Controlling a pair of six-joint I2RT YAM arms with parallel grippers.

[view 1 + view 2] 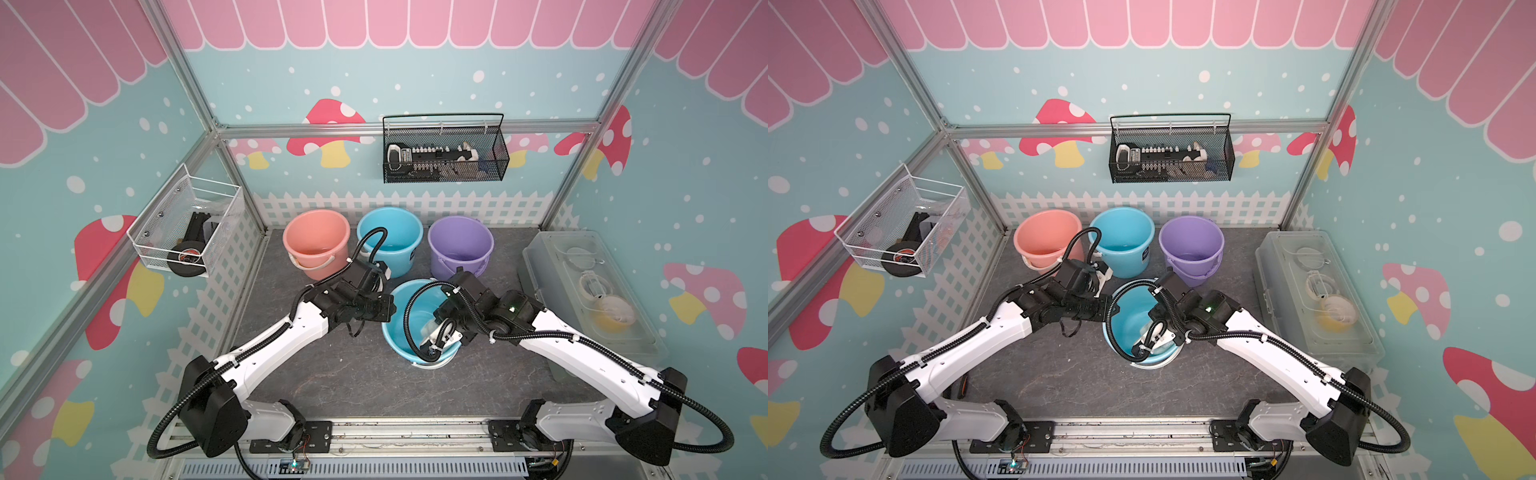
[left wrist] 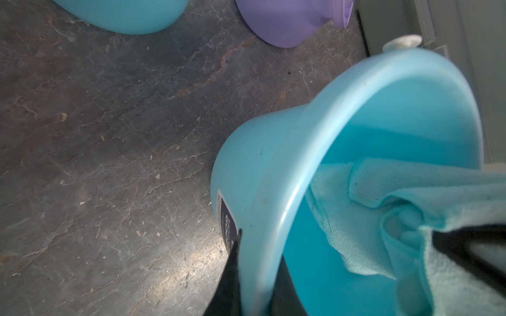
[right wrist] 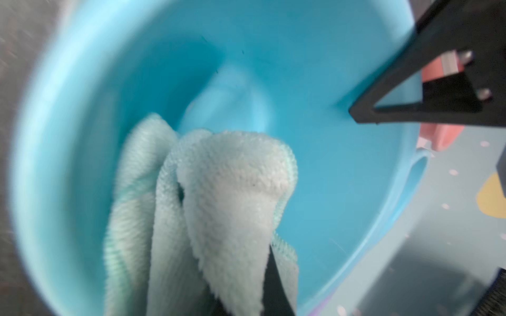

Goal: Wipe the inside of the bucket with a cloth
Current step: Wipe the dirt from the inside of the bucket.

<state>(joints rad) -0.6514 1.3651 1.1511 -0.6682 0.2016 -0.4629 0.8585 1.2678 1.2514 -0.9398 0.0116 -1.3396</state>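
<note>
So, left arm's stretched out low, left tool clamped on the front blue bucket at its rim. Right arm's bent over it, right tool pinching the one mint-green cloth inside. Four buckets on the desk: also a back blue bucket, pink bucket, purple bucket.

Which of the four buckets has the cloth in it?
The front blue bucket, alone nearest the arm bases, with the cloth inside. The pink bucket, rear blue bucket and purple bucket in the back row show none.

Both top views look down from high over the whole table; both wrist views closely share the front blue bucket.
</note>
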